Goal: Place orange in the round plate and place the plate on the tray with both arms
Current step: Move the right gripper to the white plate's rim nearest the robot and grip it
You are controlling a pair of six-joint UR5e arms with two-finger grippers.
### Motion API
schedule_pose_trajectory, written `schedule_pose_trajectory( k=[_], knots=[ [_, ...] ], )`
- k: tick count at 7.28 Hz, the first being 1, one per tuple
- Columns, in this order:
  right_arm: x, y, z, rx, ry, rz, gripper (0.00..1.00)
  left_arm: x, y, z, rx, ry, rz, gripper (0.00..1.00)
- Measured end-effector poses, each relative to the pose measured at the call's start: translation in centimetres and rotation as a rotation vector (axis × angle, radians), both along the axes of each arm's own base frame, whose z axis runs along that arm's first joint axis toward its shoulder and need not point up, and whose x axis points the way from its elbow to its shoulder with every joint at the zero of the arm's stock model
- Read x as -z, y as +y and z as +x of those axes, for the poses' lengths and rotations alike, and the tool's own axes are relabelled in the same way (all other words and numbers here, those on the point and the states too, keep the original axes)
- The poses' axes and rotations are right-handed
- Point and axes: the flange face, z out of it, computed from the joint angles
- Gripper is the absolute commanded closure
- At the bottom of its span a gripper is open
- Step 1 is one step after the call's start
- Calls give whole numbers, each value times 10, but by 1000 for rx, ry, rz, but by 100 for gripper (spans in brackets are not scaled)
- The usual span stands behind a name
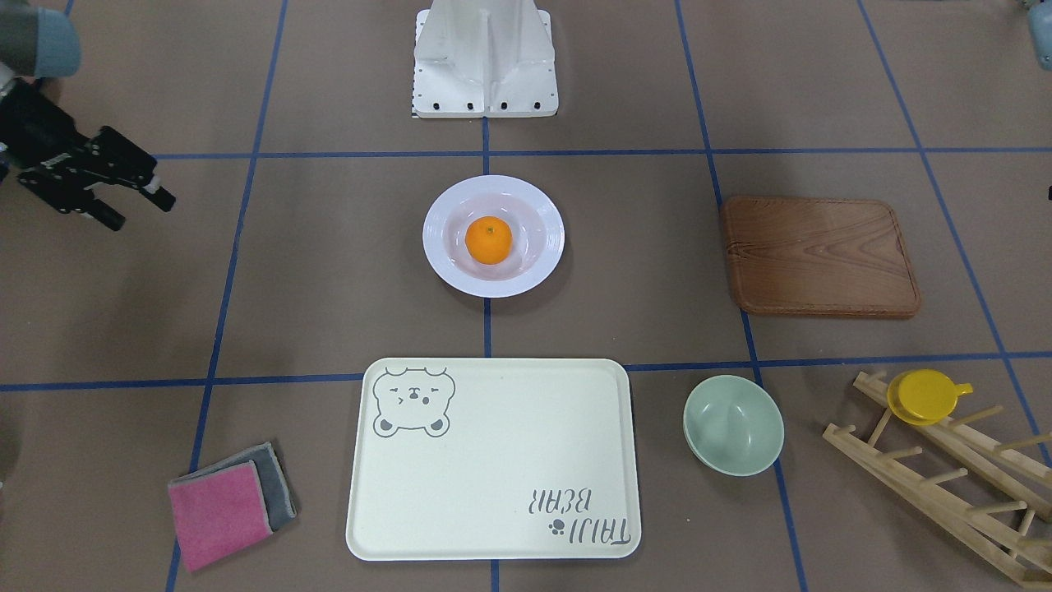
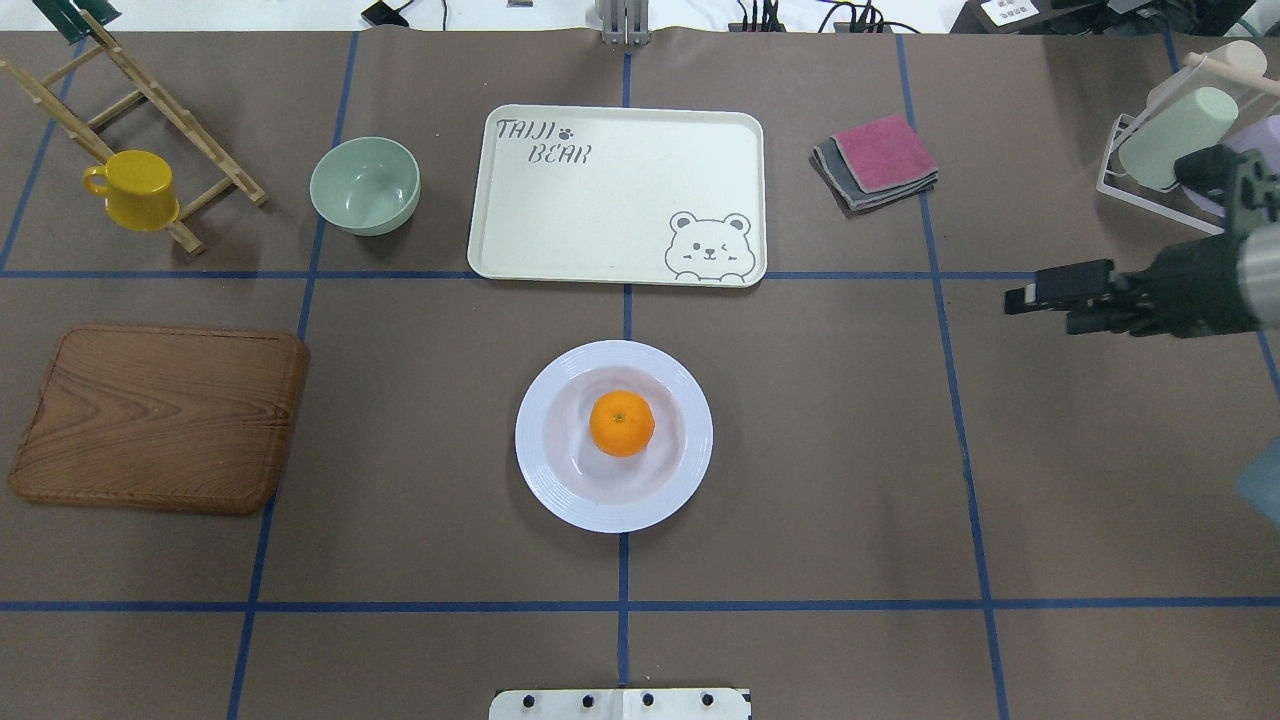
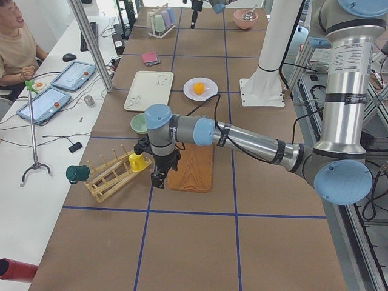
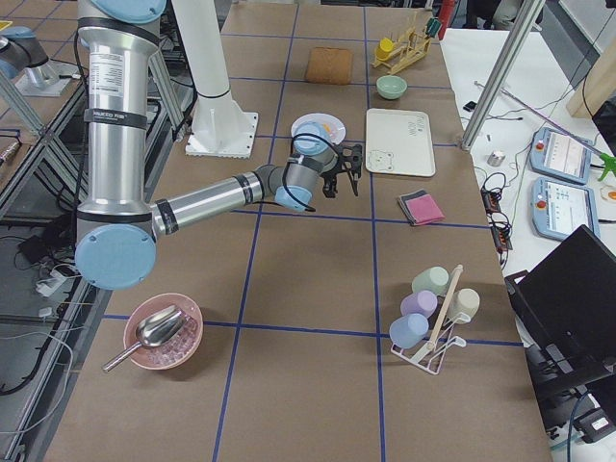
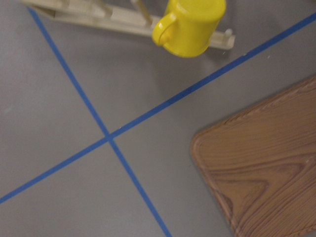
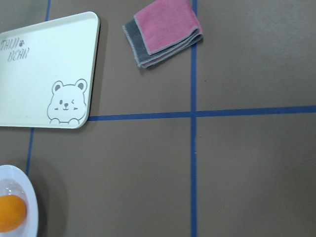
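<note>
Orange [image 1: 488, 239] sits in round plate [image 1: 435, 247]; plate near tray [image 1: 493, 460], not on it. R gripper [image 1: 144, 211] fingers apart, empty; L gripper [image 3: 157, 179]: the same.

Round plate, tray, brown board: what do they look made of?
Round plate: glossy white, likely ceramic or melamine; sheen in its well. Tray: matte cream, faintly speckled, probably plastic or fibre composite. Brown board: visible grain, so wood or a printed imitation.
</note>
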Motion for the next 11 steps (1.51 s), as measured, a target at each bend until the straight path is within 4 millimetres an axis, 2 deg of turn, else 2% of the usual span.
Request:
schedule_pose_trajectory(
  k=[2,4,6,8,10,11],
  knots=[
    [37,37,-56,-66,-84,-91,1,-15,10,-28,99,98,-76,0],
    [69,75,-120,-166,-180,-196,4,-19,12,-35,134,126,-106,0],
    [92,118,-192,-246,-252,-236,18,-24,15,-35,138,130,-120,0],
    [94,142,-246,-267,-258,-258,19,-33,24,-34,138,130,-137,0],
    [85,151,-272,-268,-231,-261,20,-36,26,-34,139,130,-143,0],
    [79,153,-281,-271,-216,-260,27,-36,26,-34,138,130,-143,0]
  ],
)
